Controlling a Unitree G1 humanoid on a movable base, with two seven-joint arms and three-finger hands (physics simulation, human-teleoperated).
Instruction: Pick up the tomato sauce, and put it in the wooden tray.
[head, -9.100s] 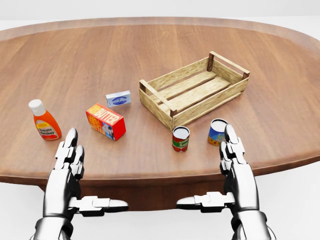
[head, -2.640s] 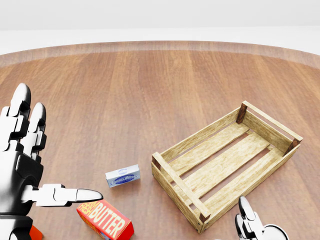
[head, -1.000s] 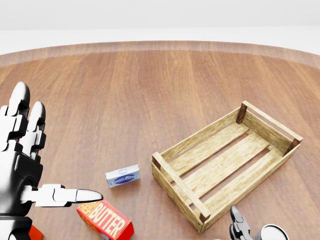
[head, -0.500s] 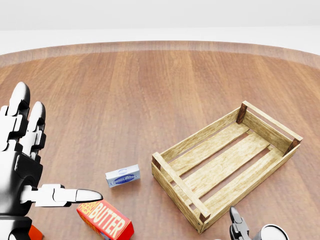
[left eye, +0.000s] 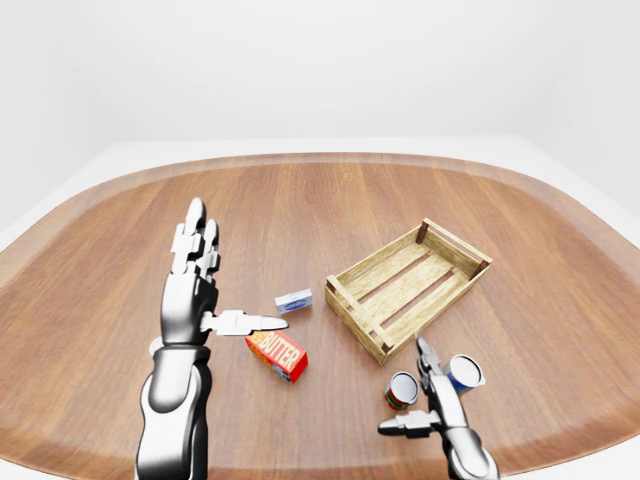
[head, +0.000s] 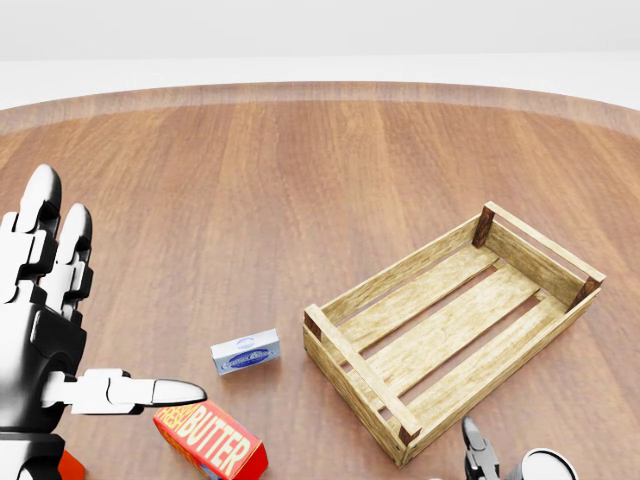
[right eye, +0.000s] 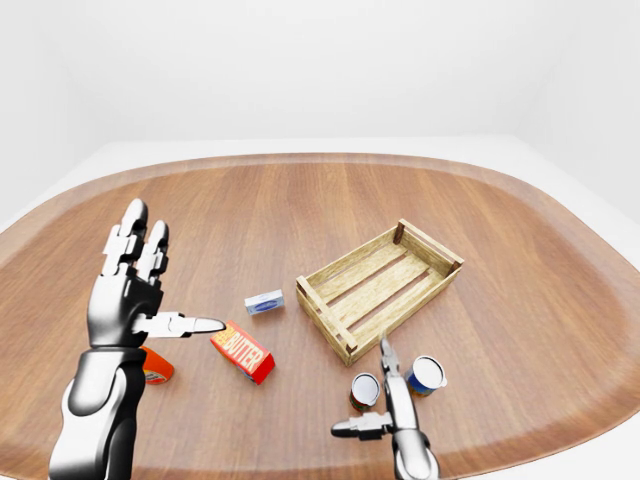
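The tomato sauce can (right eye: 364, 392), red and green, stands on the oval wooden table next to a blue can (right eye: 427, 375). My right hand (right eye: 374, 406) is open beside it: the fingers rise between the two cans and the thumb reaches under the can's left side, low in the view. Whether it touches the can I cannot tell. The wooden tray (right eye: 380, 285) lies just above the cans and holds nothing; it also shows in the head view (head: 455, 325). My left hand (left eye: 215, 285) is open, raised over the table's left part.
A red butter box (left eye: 277, 355) and a small blue-and-white box (left eye: 293, 299) lie left of the tray. An orange bottle (right eye: 155, 365) stands behind my left forearm. The table's edge (left eye: 300, 462) runs along the top of the view.
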